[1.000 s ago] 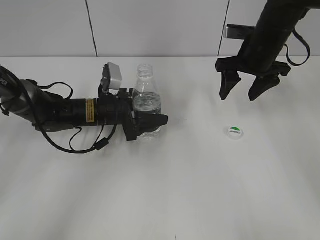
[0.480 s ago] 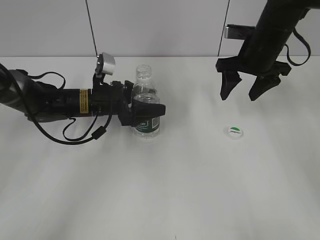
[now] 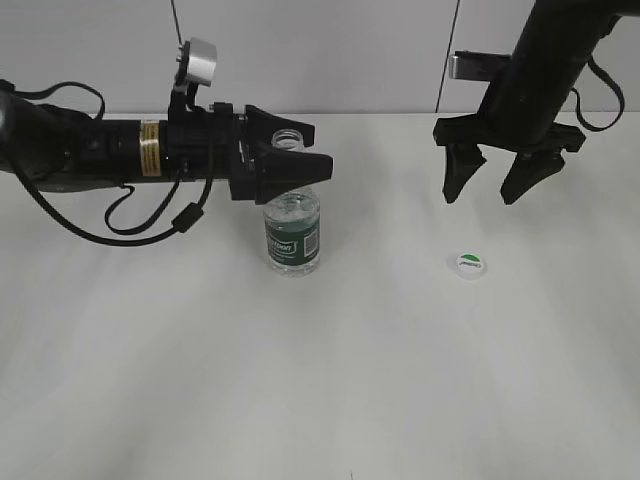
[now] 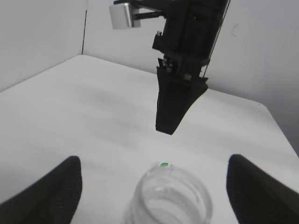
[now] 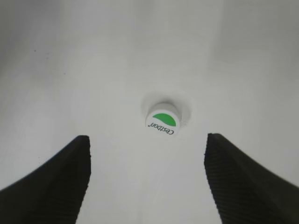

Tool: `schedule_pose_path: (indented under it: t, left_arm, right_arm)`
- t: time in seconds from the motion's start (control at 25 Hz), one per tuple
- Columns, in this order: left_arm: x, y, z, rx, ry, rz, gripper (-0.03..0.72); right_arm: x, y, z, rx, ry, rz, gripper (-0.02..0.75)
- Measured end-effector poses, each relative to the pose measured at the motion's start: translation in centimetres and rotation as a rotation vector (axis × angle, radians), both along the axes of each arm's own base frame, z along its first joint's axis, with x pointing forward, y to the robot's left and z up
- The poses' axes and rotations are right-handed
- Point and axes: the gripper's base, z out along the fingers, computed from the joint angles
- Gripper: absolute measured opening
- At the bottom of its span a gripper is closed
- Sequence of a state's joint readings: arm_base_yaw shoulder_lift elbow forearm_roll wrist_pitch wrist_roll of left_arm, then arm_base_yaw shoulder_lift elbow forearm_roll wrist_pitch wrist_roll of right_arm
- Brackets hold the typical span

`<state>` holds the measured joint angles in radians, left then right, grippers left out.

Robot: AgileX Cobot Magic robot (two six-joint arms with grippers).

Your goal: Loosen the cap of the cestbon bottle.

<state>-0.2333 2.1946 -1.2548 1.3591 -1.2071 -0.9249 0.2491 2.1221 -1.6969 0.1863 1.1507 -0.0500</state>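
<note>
Bottle [image 3: 293,232] upright centre frame, uncapped; cap [image 3: 468,263] on table [image 3: 400,380], lower right. Left gripper [image 3: 300,165] spread at neck; right gripper [image 3: 500,185] spread above cap. Risk: left fingers clip neck, topple bottle, spill water.

Bright, even light washes out the white surface [image 3: 330,380]; shadows are faint. Both wrist views are soft, their dark foreground edges blurred.

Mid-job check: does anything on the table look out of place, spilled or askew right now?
One thing: the cap is off, lying alone on the table well right of the cestbon bottle, whose neck is open. The bottle stands upright, with no spill visible. Both the left gripper and right gripper are open and empty.
</note>
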Motion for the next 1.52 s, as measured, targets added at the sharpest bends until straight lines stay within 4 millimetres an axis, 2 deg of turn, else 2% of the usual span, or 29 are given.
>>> schedule_pose_path:
  t: [0.12,0.44,0.6,0.72,0.84,0.96,1.04,1.2,1.32,1.52]
  left_arm:
    - [-0.1,0.0,1.9,-0.015,-0.007,0.003,0.575]
    - [-0.7,1.4,8.2,-0.083,0.013,0.049,0.568]
    - [-0.9,3.5,12.0,-0.107,0.031,0.134,0.543]
    - [-0.6,6.0,14.3,-0.059,0.091,0.312,0.508]
    - [-0.2,8.8,15.0,0.054,0.201,0.543,0.495]
    - [-0.1,11.0,14.5,0.132,0.343,0.693,0.491]
    - [-0.1,12.0,14.3,0.122,0.422,0.736,0.481]
    - [-0.2,12.9,14.2,0.109,0.471,0.752,0.44]
    - [-0.3,13.1,14.2,0.107,0.487,0.727,0.434]
    - [-0.9,13.3,14.3,0.098,0.517,0.653,0.445]
  right_arm:
    - [-0.1,0.0,0.7,-0.002,0.019,0.008,0.575]
    - [1.6,0.4,5.5,0.036,-0.137,0.011,0.576]
    - [1.9,0.7,7.0,0.072,-0.177,0.006,0.576]
    - [1.6,0.9,7.9,0.105,-0.187,0.002,0.576]
    - [1.2,0.8,9.2,0.116,-0.214,0.002,0.576]
    - [0.7,0.7,10.6,0.123,-0.246,0.002,0.576]
    - [0.3,0.6,11.6,0.129,-0.266,0.002,0.576]
    - [-1.1,0.3,13.3,0.137,-0.293,-0.002,0.576]
    - [-3.6,-0.2,14.9,0.14,-0.302,0.0,0.576]
    - [-8.9,-1.7,16.2,0.128,-0.291,-0.001,0.576]
